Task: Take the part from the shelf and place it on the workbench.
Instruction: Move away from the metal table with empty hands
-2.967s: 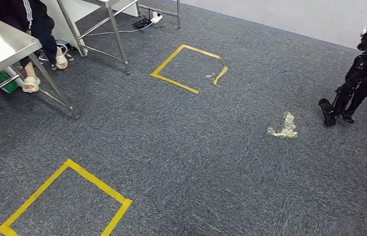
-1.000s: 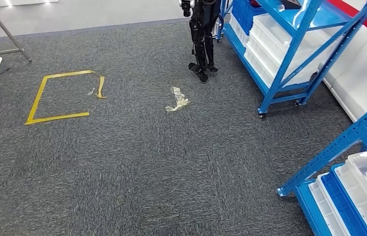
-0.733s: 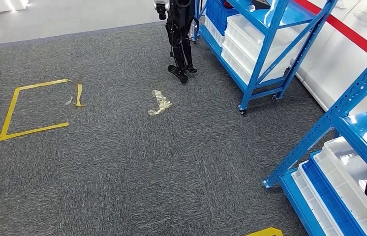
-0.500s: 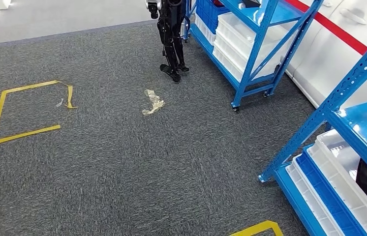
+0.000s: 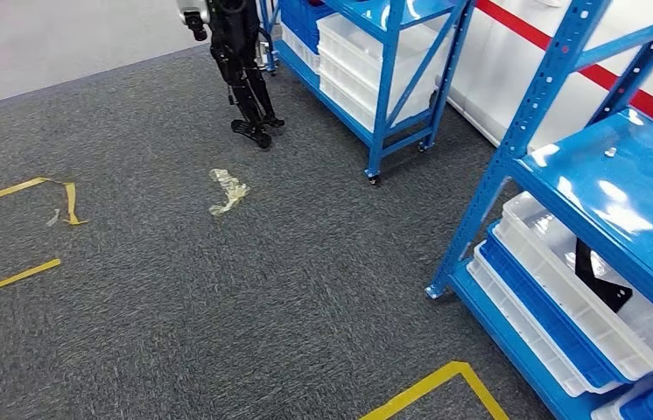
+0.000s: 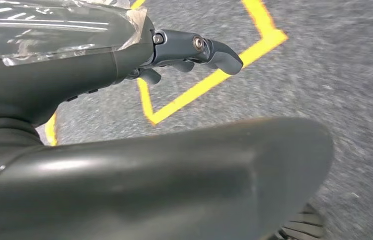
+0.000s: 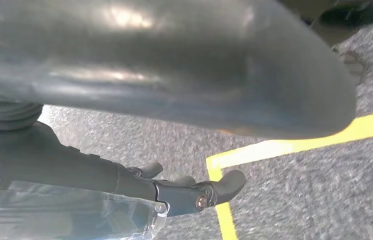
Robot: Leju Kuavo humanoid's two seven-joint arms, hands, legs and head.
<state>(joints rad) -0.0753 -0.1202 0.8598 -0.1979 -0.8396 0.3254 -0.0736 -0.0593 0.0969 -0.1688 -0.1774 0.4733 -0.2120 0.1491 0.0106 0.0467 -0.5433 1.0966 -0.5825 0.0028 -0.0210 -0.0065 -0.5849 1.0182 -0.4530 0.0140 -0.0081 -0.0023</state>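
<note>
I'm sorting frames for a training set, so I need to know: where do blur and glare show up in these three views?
Head view: sharp, with bright glare patches on the blue shelf. Left wrist view: the carpet is smeared by motion blur; the left robot hand is fairly crisp. Right wrist view: the close grey cover is soft and shiny; the yellow tape looks slightly blurred.

Blue shelf [image 5: 516,149] posts and white trays [image 5: 568,297] flank open carpet [image 5: 244,297].
</note>
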